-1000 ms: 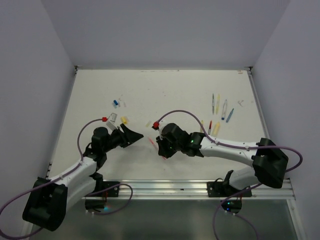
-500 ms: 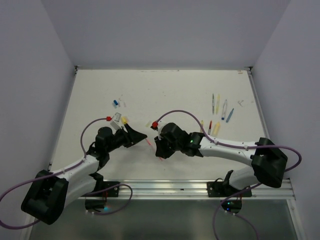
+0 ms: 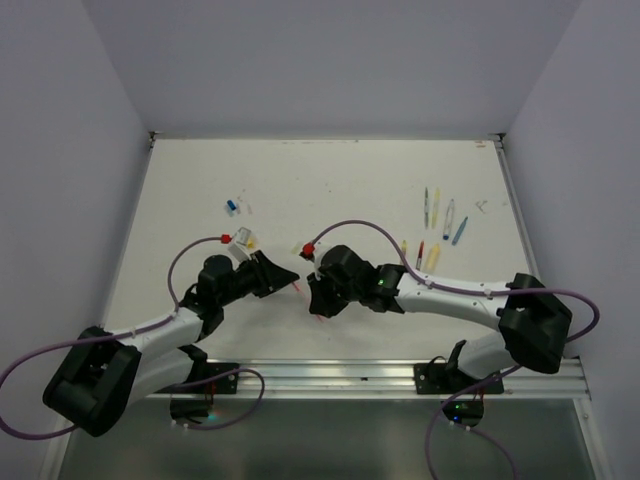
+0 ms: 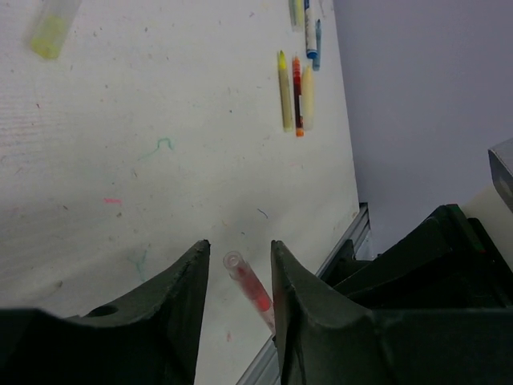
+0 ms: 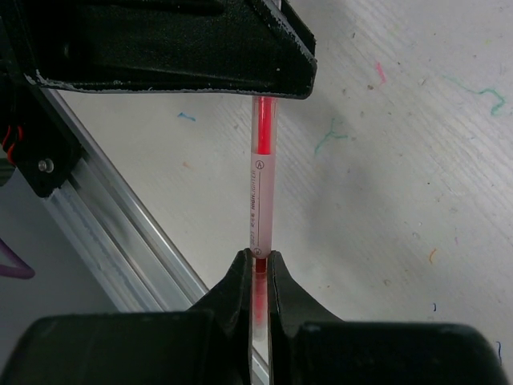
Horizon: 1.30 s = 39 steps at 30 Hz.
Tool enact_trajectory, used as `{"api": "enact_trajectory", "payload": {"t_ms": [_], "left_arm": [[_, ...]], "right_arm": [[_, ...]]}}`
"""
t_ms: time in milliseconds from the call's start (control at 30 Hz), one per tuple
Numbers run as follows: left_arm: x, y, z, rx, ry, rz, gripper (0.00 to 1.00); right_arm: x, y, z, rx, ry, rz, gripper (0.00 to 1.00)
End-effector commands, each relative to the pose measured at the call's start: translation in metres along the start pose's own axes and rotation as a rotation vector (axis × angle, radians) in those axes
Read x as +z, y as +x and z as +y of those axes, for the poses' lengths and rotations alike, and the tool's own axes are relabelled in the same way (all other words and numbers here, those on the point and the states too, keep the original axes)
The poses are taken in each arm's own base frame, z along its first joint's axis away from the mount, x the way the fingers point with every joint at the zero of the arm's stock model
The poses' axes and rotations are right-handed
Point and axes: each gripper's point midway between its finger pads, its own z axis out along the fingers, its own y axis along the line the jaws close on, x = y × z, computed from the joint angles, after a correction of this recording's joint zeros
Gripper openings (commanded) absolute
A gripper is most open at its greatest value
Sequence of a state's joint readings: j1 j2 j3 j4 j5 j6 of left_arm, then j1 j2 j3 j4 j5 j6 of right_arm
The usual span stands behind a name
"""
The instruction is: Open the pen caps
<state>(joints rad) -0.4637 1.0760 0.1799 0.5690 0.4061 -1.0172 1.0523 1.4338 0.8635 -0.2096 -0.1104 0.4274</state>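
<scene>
Pale walls are enclosing a white worktop point(image 3: 330, 190), which is being marked by faint coloured scribbles. Both arms are being reached inward, with their grippers being held almost nose to nose near the front middle.

The right gripper point(image 5: 258, 261) is being pressed fully shut on the near end of a red pen point(image 5: 260, 192), and the pen is being pointed straight at the left gripper point(image 4: 239, 253). The left jaws are being held partly open, astride the pen's clear far end. In the left wrist view a gap is being shown on either side of it, so nothing is being gripped there.

Loose pens point(image 3: 440, 215) are being left lying close together at the right rear. A blue cap point(image 3: 231, 206) is being left at the left rear, and a yellow cap point(image 3: 248, 241) just beside the left arm's wrist.
</scene>
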Motion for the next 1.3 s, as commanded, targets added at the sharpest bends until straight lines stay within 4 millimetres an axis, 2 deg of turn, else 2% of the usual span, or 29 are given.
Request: {"api": "enact_trajectory", "payload": {"t_ms": [0, 33, 67, 167, 300, 333, 433, 567, 600, 633, 700, 733, 833, 867, 1033, 1100, 1267], "left_arm": [[0.004, -0.02, -0.023, 0.035, 0.064, -0.066, 0.38], [0.004, -0.02, -0.024, 0.036, 0.067, -0.068, 0.33], [0.004, -0.021, -0.024, 0.038, 0.065, -0.068, 0.2], [0.004, -0.02, -0.023, 0.041, 0.062, -0.067, 0.0], [0.004, -0.02, -0.024, 0.044, 0.068, -0.065, 0.0], [0.003, -0.019, -0.023, 0.044, 0.068, -0.063, 0.0], [0.002, -0.019, -0.025, 0.038, 0.073, -0.066, 0.0], [-0.002, -0.023, -0.033, 0.033, 0.088, -0.081, 0.0], [-0.003, -0.024, -0.035, 0.03, 0.091, -0.085, 0.0], [-0.004, -0.026, -0.038, 0.03, 0.093, -0.09, 0.0], [-0.006, -0.029, -0.04, 0.032, 0.089, -0.104, 0.0], [-0.007, -0.03, -0.04, 0.034, 0.081, -0.104, 0.0], [-0.007, -0.034, -0.036, 0.048, 0.038, -0.114, 0.0], [-0.006, -0.039, -0.04, 0.063, 0.035, -0.122, 0.0], [-0.002, -0.052, -0.026, 0.06, -0.059, -0.154, 0.0], [-0.001, -0.058, -0.027, 0.064, -0.054, -0.151, 0.0], [-0.003, -0.092, -0.016, 0.081, -0.097, -0.191, 0.0]], "right_arm": [[0.0, -0.021, 0.015, 0.007, -0.057, -0.05, 0.0], [0.001, -0.02, 0.016, 0.008, -0.06, -0.048, 0.0], [0.0, -0.019, 0.016, 0.01, -0.059, -0.047, 0.0], [-0.001, -0.019, 0.016, 0.006, -0.06, -0.048, 0.0], [-0.004, -0.024, 0.016, -0.005, -0.056, -0.062, 0.02], [-0.004, -0.024, 0.014, -0.007, -0.046, -0.062, 0.05], [-0.004, -0.03, 0.015, -0.021, -0.039, -0.068, 0.27], [0.002, -0.038, 0.024, -0.035, -0.068, -0.06, 0.31], [0.008, -0.037, 0.022, -0.032, -0.067, -0.045, 0.31], [0.009, -0.039, 0.026, -0.036, -0.081, -0.043, 0.26], [0.014, -0.039, 0.027, -0.037, -0.077, -0.036, 0.06], [0.015, -0.039, 0.027, -0.037, -0.075, -0.034, 0.0], [0.017, -0.036, 0.026, -0.036, -0.053, -0.029, 0.0], [0.017, -0.036, 0.02, -0.033, -0.026, -0.031, 0.0], [0.017, -0.023, 0.007, -0.03, 0.033, -0.003, 0.0], [0.017, -0.019, 0.004, -0.026, 0.047, -0.005, 0.0], [0.018, 0.002, -0.001, -0.023, 0.065, 0.034, 0.0]]}}
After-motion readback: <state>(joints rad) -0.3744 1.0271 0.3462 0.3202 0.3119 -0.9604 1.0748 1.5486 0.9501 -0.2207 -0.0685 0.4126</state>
